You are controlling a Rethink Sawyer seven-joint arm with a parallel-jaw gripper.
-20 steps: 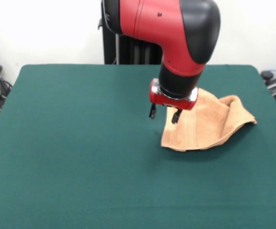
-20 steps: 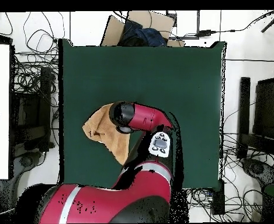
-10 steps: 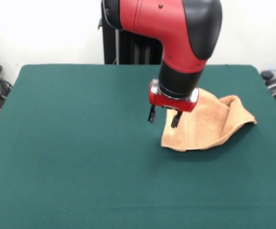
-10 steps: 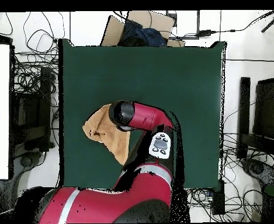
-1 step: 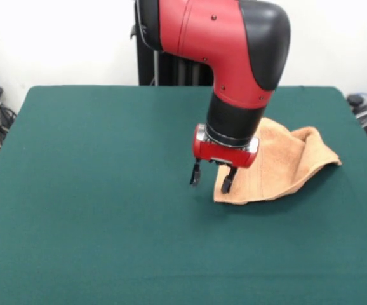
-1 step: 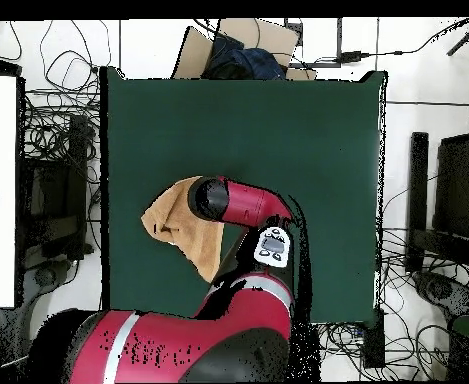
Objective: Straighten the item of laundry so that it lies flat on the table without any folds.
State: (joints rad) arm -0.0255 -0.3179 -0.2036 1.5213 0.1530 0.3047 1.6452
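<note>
Dark green felt tabletop [image 5: 94,190] carries the crumpled peach-orange terry towel [image 5: 279,165] near its right edge; the tool [image 5: 210,181], fingers spread and empty, has just dropped to the towel's left corner, so a grab looks imminent.

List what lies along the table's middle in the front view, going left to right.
Bare green table → gripper, open, above the towel's left corner → crumpled peach towel → bare strip of table at the right edge.
</note>
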